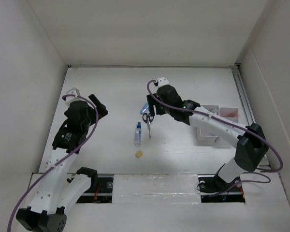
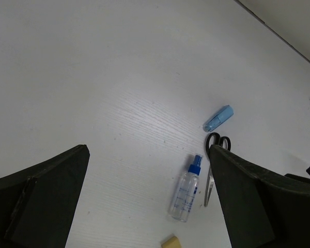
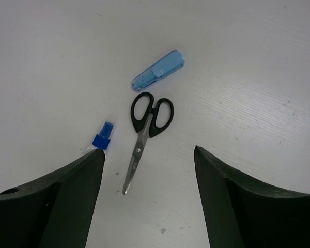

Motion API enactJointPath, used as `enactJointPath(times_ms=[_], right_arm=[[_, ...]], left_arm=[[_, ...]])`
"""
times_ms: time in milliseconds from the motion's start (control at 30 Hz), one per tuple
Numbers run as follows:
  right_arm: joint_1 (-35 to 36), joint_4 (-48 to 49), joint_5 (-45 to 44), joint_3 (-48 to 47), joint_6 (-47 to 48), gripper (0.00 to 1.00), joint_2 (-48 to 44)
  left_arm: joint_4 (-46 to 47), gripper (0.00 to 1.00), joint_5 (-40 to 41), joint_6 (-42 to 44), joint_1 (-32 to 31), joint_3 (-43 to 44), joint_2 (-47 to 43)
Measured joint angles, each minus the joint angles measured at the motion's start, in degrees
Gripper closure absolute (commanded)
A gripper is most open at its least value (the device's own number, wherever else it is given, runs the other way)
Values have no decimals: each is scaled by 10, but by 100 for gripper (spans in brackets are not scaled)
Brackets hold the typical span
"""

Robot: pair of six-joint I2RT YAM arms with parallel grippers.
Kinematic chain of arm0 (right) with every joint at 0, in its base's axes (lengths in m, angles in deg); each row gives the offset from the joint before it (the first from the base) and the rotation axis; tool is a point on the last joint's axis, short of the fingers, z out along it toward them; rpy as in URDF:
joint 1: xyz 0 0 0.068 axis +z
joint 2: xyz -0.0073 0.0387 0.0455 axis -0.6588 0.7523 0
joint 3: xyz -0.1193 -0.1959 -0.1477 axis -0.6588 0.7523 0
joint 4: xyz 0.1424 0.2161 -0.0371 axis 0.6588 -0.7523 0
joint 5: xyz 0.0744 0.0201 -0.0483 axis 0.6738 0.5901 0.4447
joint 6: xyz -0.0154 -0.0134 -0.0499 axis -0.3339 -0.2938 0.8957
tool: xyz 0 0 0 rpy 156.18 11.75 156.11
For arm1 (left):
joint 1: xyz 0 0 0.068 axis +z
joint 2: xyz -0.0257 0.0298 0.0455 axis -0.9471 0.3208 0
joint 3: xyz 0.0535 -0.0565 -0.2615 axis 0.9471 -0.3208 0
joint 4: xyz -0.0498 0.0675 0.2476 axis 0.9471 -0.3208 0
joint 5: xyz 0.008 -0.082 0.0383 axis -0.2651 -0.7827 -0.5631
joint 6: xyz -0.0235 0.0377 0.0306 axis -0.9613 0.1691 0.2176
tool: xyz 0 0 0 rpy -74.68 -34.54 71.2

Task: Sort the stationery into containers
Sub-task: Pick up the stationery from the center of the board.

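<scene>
Glue bottle [image 3: 103, 137] lies half hidden behind the right end effector [image 3: 147, 155].

My left arm [image 1: 67, 140] bends up and leans in toward the middle. My left gripper [image 1: 97, 107] [image 2: 148, 151] is wide open and holds nothing. My right arm [image 1: 217, 126] reaches across to the left. My right gripper [image 1: 150, 107] [image 3: 149, 151] points down, with its fingers apart and nothing in them.

Bright even light; faint soft shadows; sharp.
</scene>
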Motion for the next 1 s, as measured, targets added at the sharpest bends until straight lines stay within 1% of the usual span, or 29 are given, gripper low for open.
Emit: enactJointPath(times_ms=[100, 233, 267, 367, 400, 433, 467, 567, 667, 700, 767, 833, 967, 1000], right_arm=[[-4, -1, 21, -15, 5, 25, 22], [-7, 1, 39, -23, 9, 33, 46], [-7, 1, 42, -23, 10, 33, 49], [-7, 0, 39, -24, 10, 42, 60], [-7, -1, 37, -27, 10, 42, 65], [-7, -1, 35, -32, 10, 45, 73], [-7, -2, 33, -37, 10, 53, 80], [-7, -2, 27, -41, 12, 63, 92], [-7, -3, 24, -41, 12, 63, 95], [-7, -3, 23, -41, 12, 59, 95], [-7, -3, 18, -41, 11, 58, 93], [-7, -3, 8, -39, 10, 51, 87], [-7, -20, -21, -37, 8, 51, 46], [-7, -23, -32, -35, 6, 50, 29]], left_arm=[[0, 0, 0, 0, 0, 0, 1], [0, 0, -2, 0, 0, 0, 2], [0, 0, -2, 0, 0, 0, 2], [0, 0, -3, 0, 0, 0, 2], [0, 0, -4, 0, 0, 0, 2], [0, 0, -5, 0, 0, 0, 4], [0, 0, -6, 0, 0, 0, 5], [0, 0, -11, 0, 0, 0, 9], [3, 0, -23, 2, 0, 0, 10], [6, 0, -30, 3, 0, 0, 13], [13, 0, -42, 7, 0, 0, 22], [18, 0, -56, 12, 0, 0, 38], [28, 0, -89, 20, -8, 0, 67], [31, 0, -98, 22, -11, 0, 73]])
